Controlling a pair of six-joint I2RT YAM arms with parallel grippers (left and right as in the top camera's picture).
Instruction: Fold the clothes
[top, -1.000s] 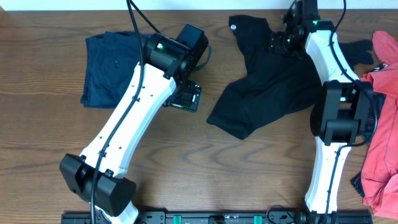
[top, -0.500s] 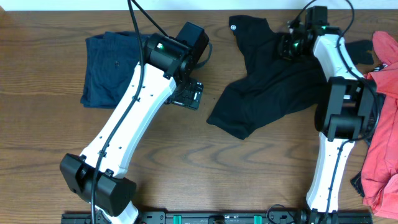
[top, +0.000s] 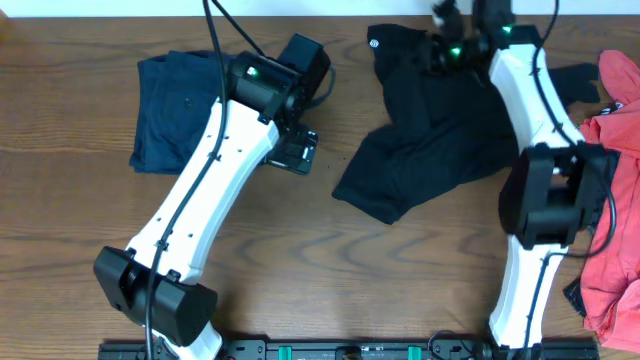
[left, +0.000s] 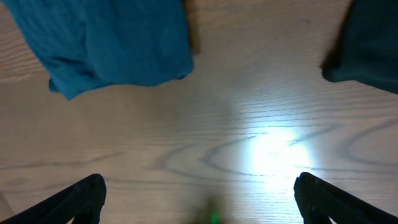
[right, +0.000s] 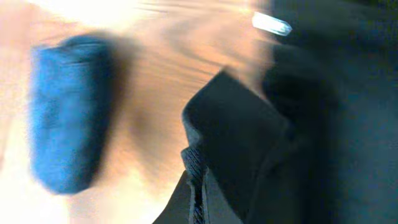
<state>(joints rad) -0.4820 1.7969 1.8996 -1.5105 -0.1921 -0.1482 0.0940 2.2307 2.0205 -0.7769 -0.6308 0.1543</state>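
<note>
Pinching the black garment (top: 430, 140) at its far edge, my right gripper (top: 441, 52) is pressed together; my left gripper (left: 199, 193) hangs spread near the navy shorts (top: 170, 110).

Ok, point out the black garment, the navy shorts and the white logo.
black garment (top: 430, 150): overhead view, on its rumpled middle.
navy shorts (top: 170, 110): overhead view, on the uncovered left part.
logo (top: 376, 43): overhead view, on the white ring near the garment's top corner.
</note>
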